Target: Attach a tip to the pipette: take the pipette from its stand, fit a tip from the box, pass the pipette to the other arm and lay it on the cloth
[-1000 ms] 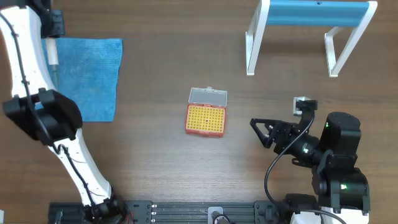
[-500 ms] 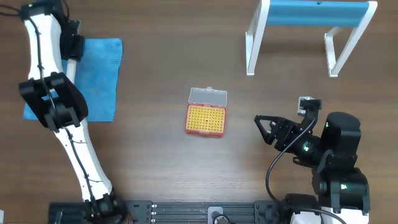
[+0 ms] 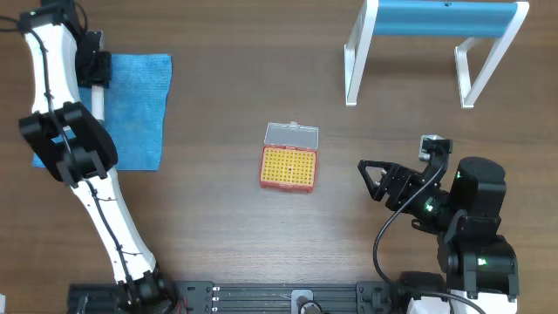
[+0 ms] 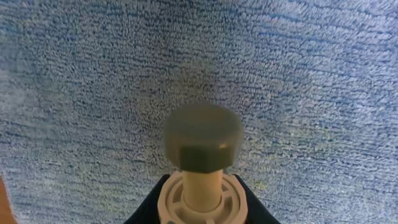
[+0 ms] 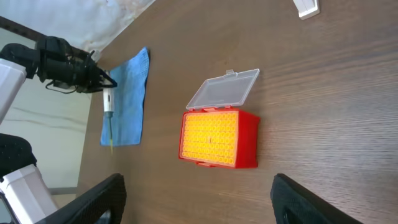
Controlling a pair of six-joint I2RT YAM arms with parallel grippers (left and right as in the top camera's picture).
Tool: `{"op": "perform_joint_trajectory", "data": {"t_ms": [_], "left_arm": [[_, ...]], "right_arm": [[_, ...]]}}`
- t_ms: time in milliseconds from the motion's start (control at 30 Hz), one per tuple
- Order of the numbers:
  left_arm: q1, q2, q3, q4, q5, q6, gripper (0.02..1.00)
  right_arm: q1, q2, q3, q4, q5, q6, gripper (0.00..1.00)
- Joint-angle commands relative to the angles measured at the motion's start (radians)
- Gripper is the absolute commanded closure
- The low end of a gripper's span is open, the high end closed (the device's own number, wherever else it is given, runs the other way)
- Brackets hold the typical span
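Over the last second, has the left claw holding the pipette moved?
Yes. The left claw carried the pipette from the blue cloth's far edge inward over it, slightly toward the tip box.

Your cloth [image 3: 131, 109] lies back left on the table [image 3: 218, 244], the tip box [image 3: 289, 166] in the middle, the stand [image 3: 436, 44] back right. The left gripper [image 3: 94, 71] holds the pipette [image 3: 98, 98] over the cloth; the right gripper [image 3: 370, 179] sits right of the tip box.

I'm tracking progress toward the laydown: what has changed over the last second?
The left end effector, shut on the pipette, shifted toward the near side over the cloth. The open right end effector edged slightly right. The tip box and stand stayed put.
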Motion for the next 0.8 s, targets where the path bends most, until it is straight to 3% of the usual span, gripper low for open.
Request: {"op": "perform_joint_trajectory", "data": {"t_ms": [33,400,433,467,500,800], "left_arm": [[0.011,0.019,-0.005,0.026,0.06,0.037,0.989],[0.014,0.103,-0.005,0.025,0.072,0.042,0.987],[0.014,0.103,-0.005,0.026,0.072,0.022,0.698],[0.014,0.103,-0.005,0.026,0.072,0.015,0.169],[0.014,0.103,-0.005,0.021,0.072,-0.003,0.13],[0.013,-0.02,0.065,-0.056,0.09,-0.003,0.123]], "right_arm": [[-0.005,0.002,0.008,0.002,0.009,-0.018,0.248],[-0.005,0.002,0.008,0.002,0.009,0.022,0.248],[-0.005,0.002,0.008,0.002,0.009,0.025,0.248],[-0.005,0.002,0.008,0.002,0.009,0.024,0.248],[-0.005,0.002,0.008,0.002,0.009,0.024,0.248],[-0.005,0.002,0.008,0.002,0.009,-0.004,0.202]]}}
